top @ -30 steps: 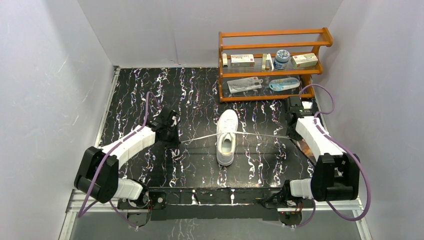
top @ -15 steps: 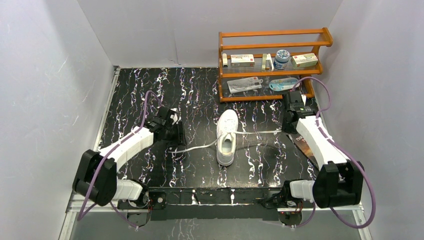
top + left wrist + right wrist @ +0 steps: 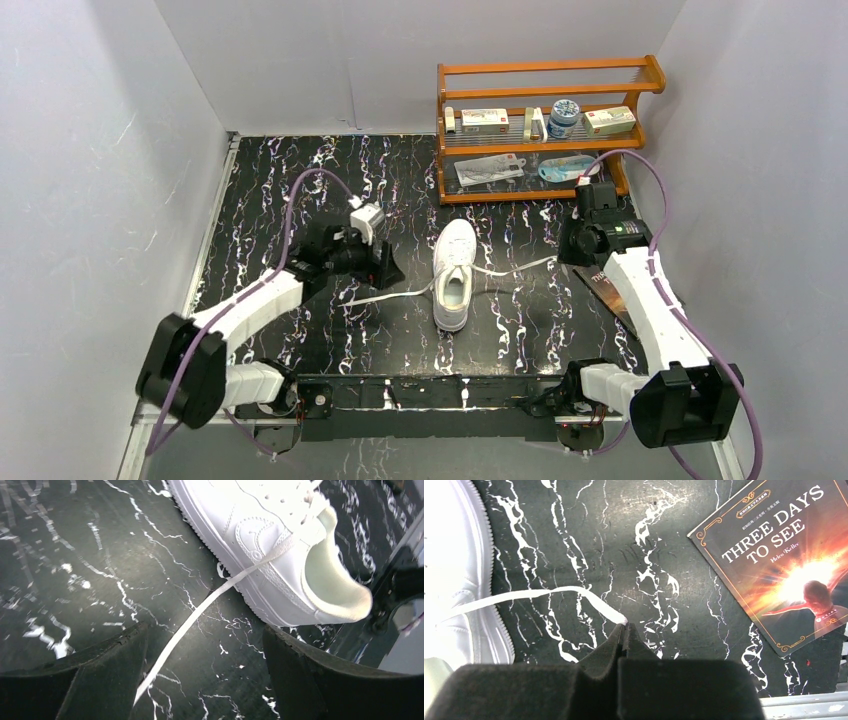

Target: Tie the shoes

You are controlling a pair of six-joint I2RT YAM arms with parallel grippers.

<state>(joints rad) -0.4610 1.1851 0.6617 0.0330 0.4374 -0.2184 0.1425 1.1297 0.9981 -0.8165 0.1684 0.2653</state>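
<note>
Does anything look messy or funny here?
The white low-top sneaker is untied: its thin white laces trail loose across the black marbled table, one each side. The right gripper pinches one tip; the open left gripper holds nothing.

The dark paperback book [image 3: 784,570] with a gold border and fiery orange cover art bears the white title "THREE DAYS TO SEE", with "Helen Keller" in small script beneath it. A tiny line above the title is illegible, as is the print on the white cartons [image 3: 485,120] on the orange wooden rack [image 3: 545,68].
</note>
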